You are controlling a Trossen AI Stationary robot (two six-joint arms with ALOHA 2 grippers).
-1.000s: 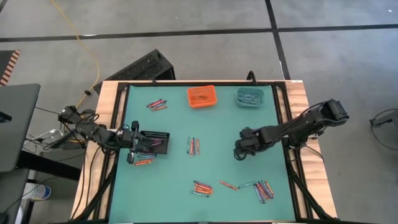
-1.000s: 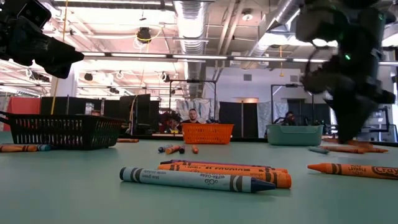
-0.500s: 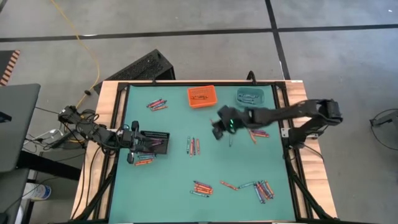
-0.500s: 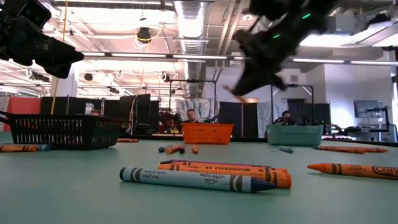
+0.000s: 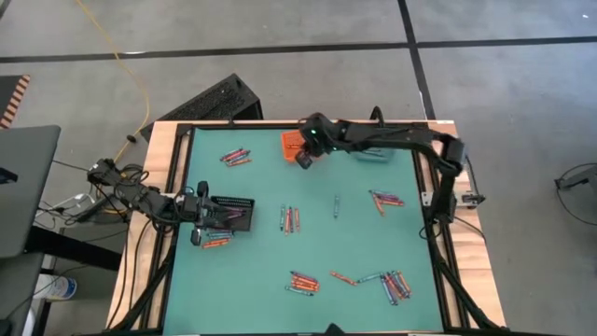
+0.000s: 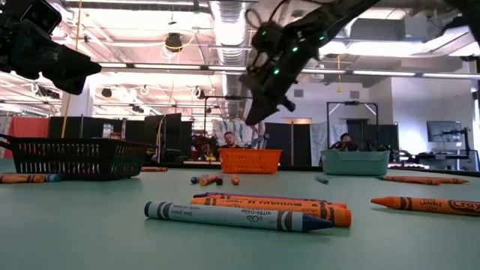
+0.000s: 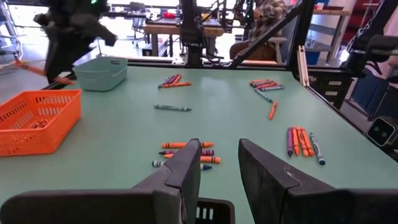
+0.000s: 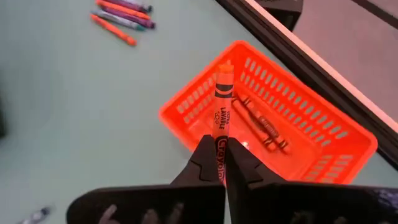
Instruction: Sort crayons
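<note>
My right gripper hangs over the near edge of the orange bin at the table's far side, shut on an orange crayon. Crayons lie in loose groups on the green table: far left, middle, near, near right and right. My left gripper stays at the table's left, level, above the black basket. It is open with nothing between its fingers. My right gripper pinches the orange crayon's wrapped back part between its two fingers. The crayon runs along the fingers and sticks out ahead of them, its tip over the orange bin. The fingers slant down from the table's right. The crayon is lifted clear.
A teal bin stands to the right of the orange bin, under the right arm. The orange bin holds a few crayons. A single teal crayon lies mid-table. More crayons lie by the black basket.
My right gripper has swung from the table's right middle up and toward the far edge and the left, to the orange bin, rolling as it went and carrying the orange crayon. The left arm has kept still.
</note>
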